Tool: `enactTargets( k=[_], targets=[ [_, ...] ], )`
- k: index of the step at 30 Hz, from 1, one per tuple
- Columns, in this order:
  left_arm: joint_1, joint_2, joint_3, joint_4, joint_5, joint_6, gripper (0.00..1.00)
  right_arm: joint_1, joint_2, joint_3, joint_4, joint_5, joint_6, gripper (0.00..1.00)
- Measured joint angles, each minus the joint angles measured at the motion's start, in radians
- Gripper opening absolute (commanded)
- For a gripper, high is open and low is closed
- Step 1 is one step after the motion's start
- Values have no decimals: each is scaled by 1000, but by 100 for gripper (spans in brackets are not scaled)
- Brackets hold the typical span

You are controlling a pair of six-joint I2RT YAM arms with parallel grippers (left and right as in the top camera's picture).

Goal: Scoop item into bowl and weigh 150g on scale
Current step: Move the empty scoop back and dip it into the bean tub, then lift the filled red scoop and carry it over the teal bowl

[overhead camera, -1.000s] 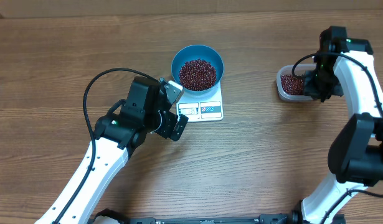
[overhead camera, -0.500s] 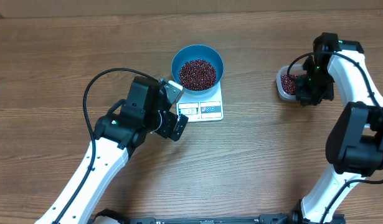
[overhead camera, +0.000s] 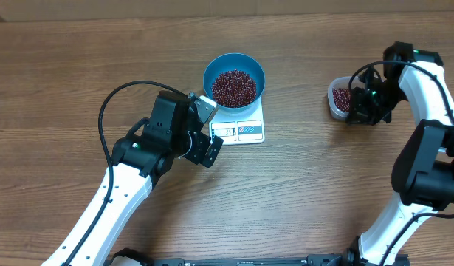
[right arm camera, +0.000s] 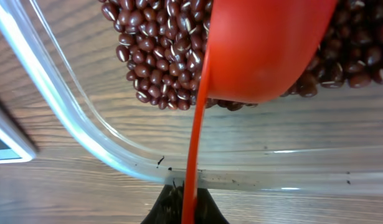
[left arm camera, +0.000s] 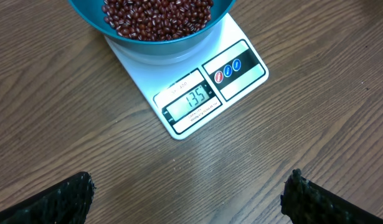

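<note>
Overhead, the blue bowl sits on the far end of the white kitchen scale, near the middle of the wooden table, and holds a heap of red-brown beans. The left gripper hovers just beside the scale's display edge, its jaws spread wide with nothing between them. In the left wrist view, its two fingertips stand far apart at the bottom corners. The scale's display reads 135, and beside the display is a panel with one red and two blue round marks. Well apart on the robot's right, a clear plastic tub holds more of the beans, and the right gripper hangs over the tub's right-hand side. In the right wrist view, its jaws are pressed together on the thin handle of a red scoop. The scoop's cup lies down among the beans, close to the tub's clear wall.
</note>
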Motion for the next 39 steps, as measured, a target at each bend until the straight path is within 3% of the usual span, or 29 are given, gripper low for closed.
enactTargets(
  k=[5, 18, 31, 39],
  targets=[
    [0, 0, 0, 0, 0, 0, 99, -71, 6, 0, -5, -180, -34, 4],
    [0, 0, 0, 0, 0, 0, 100, -187, 6, 0, -51, -418, -183, 4],
    [0, 0, 0, 0, 0, 0, 100, -337, 6, 0, -216, -631, -451, 4],
    [0, 0, 0, 0, 0, 0, 100, -343, 6, 0, -332, -752, -631, 4]
  ],
)
